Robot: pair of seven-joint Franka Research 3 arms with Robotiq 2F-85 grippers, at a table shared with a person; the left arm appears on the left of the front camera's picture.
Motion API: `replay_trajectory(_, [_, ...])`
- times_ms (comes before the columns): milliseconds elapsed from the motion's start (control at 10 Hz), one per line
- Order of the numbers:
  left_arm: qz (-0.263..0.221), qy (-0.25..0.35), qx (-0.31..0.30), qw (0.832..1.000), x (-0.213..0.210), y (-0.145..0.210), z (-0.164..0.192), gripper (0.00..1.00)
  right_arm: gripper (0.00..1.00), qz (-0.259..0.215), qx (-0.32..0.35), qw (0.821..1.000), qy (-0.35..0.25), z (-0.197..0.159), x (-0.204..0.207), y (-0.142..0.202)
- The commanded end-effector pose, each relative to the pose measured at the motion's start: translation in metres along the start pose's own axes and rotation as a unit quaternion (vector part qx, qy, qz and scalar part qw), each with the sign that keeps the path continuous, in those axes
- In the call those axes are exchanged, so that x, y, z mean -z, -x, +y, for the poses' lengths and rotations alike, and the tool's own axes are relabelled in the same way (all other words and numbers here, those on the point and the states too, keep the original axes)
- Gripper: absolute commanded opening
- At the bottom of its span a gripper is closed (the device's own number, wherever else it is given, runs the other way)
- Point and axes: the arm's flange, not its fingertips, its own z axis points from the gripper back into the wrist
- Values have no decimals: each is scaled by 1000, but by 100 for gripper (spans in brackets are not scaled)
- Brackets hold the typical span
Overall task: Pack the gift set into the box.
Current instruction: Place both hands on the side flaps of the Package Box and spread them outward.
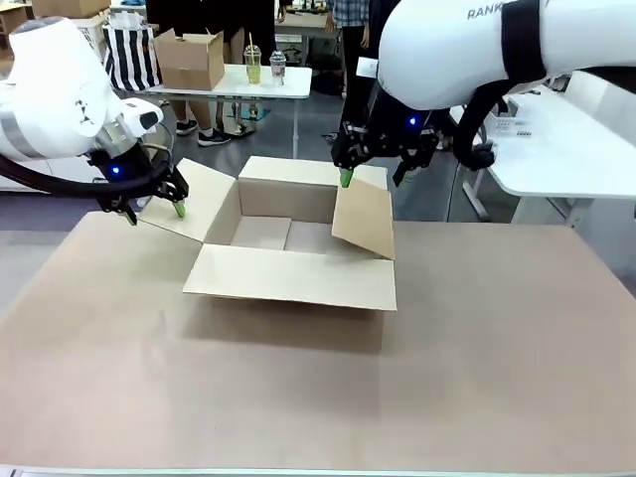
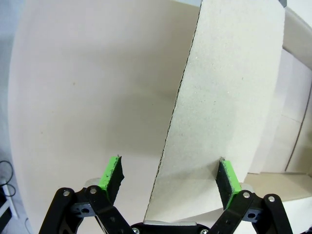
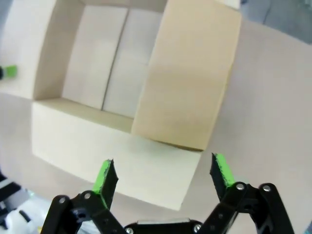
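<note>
The box (image 1: 288,278) stands open at the middle of the brown table, and its inside (image 3: 107,63) is bare cardboard. Its front and left flaps are spread outward; the right flap (image 1: 363,217) leans in over the opening. My left gripper (image 1: 154,209) is open at the left flap's outer edge, and that flap (image 2: 229,97) lies face-on below its green pads (image 2: 111,171), one of them past the edge. My right gripper (image 1: 373,179) hangs open above the box's right rear corner, touching nothing; in its wrist view it (image 3: 163,175) looks down on the right flap (image 3: 190,73). The gift set is out of view.
A white table (image 1: 586,149) stands to the right, beyond the brown table's edge. Farther back, another white table (image 1: 238,84) carries a small cardboard box (image 1: 189,58), drink cups and a striped bag. People stand behind it.
</note>
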Motion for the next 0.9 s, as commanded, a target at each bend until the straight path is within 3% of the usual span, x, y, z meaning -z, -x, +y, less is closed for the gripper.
replay_trajectory(0, [-7,-9,-6,1000,0,0,-1,100,100,16,20,998,-60,-12,-12,6])
replay_trajectory(100, [-7,-9,-6,1000,0,0,-1,100,100,16,20,998,-60,-12,-12,6])
replay_trajectory(200, [-7,-9,-6,1000,0,0,-1,100,100,4,10,1000,-15,-3,-3,-1])
replay_trajectory(300, [-7,-9,-6,1000,0,0,-1,100,100,59,6,997,49,4,10,-1])
replay_trajectory(400, [-7,-9,-6,1000,0,0,-1,100,100,79,-3,992,95,24,34,-24])
replay_trajectory(800, [-7,-9,-6,1000,0,0,-1,100,100,61,17,983,173,77,87,-62])
